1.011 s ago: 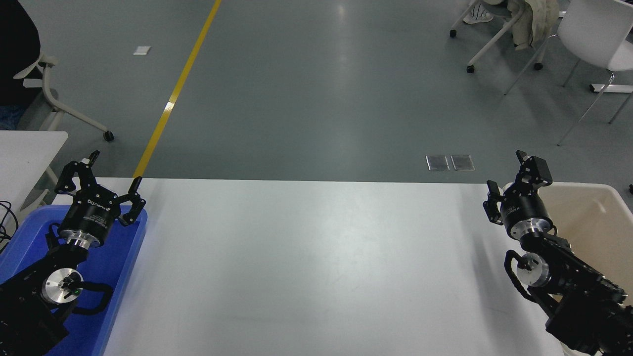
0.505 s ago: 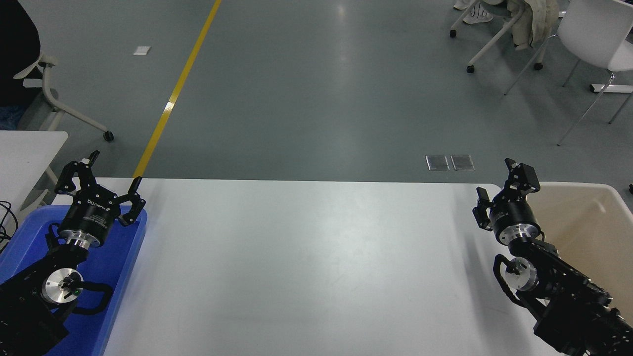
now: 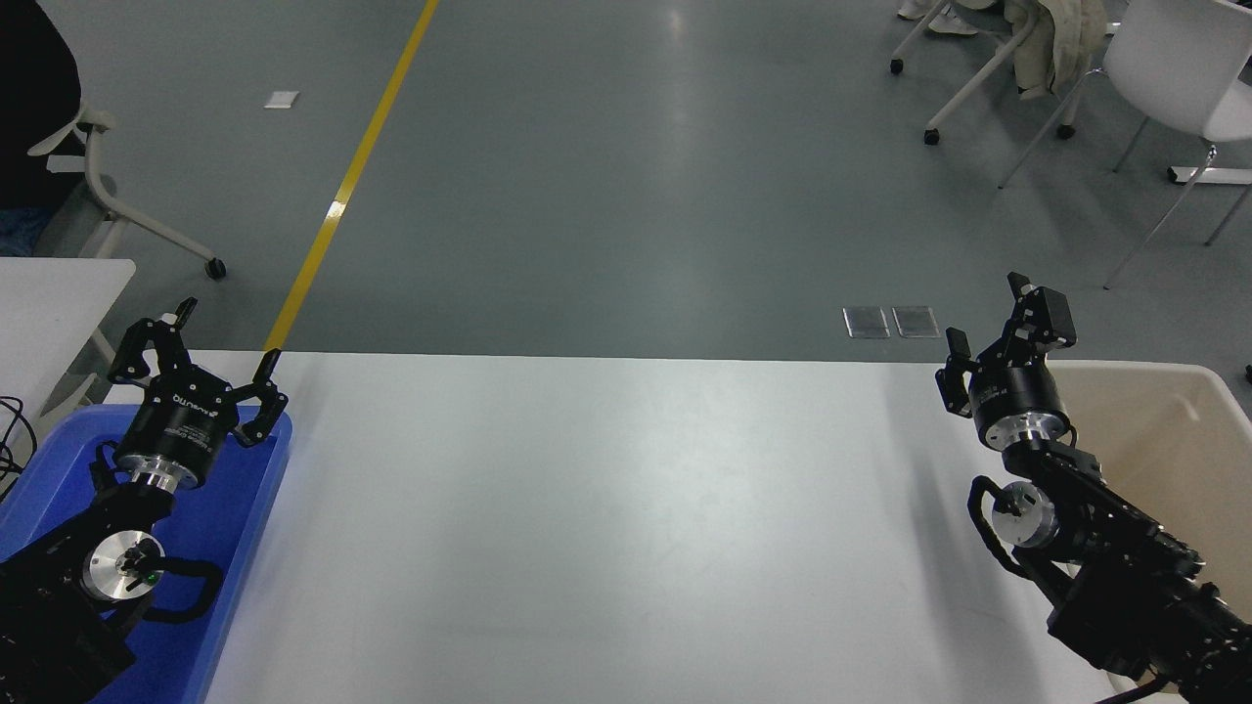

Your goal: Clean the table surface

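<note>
Wide plain white matte table surface (image 3: 606,528) fills the foreground, nothing on it; right black gripper (image 3: 988,328) spread, empty, above its far right corner beside beige bin (image 3: 1174,440); left black gripper (image 3: 201,357) spread over blue plastic bin (image 3: 235,528); risk: swinging arm clips beige rim.

table surface (image 3: 626,528): near edge cut off by the frame's bottom
blue bin (image 3: 240,508): partly hidden under the left arm, cut at lower left
beige bin (image 3: 1174,430): cut by the right edge, near part hidden behind the right arm
small white table (image 3: 49,293): cut by the left edge
white chair (image 3: 1174,68): cut at upper right
left tool (image 3: 201,357): printed label too small to read
</note>
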You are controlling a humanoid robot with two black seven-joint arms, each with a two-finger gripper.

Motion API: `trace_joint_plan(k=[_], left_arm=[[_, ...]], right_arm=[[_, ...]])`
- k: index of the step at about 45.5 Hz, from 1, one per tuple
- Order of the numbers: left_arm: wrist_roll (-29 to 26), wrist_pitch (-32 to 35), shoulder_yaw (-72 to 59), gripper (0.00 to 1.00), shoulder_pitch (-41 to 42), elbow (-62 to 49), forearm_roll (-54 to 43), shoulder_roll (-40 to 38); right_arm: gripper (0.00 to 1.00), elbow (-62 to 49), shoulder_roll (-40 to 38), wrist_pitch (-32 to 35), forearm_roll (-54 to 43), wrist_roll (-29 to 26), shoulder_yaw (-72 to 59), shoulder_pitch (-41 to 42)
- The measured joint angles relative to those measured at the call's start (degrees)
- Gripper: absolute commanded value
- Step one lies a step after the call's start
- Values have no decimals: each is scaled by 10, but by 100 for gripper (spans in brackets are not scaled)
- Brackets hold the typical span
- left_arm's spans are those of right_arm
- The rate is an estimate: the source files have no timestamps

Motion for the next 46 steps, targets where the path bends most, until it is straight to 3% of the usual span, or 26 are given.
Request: trace_joint_plan(k=[16, 46], left_arm=[[0, 0, 0, 100, 0, 0, 0, 0], [0, 0, 0, 100, 0, 0, 0, 0]], right_arm=[[98, -3, -7, -1, -1, 31, -2, 5], [98, -5, -9, 0, 0, 38, -7, 4]])
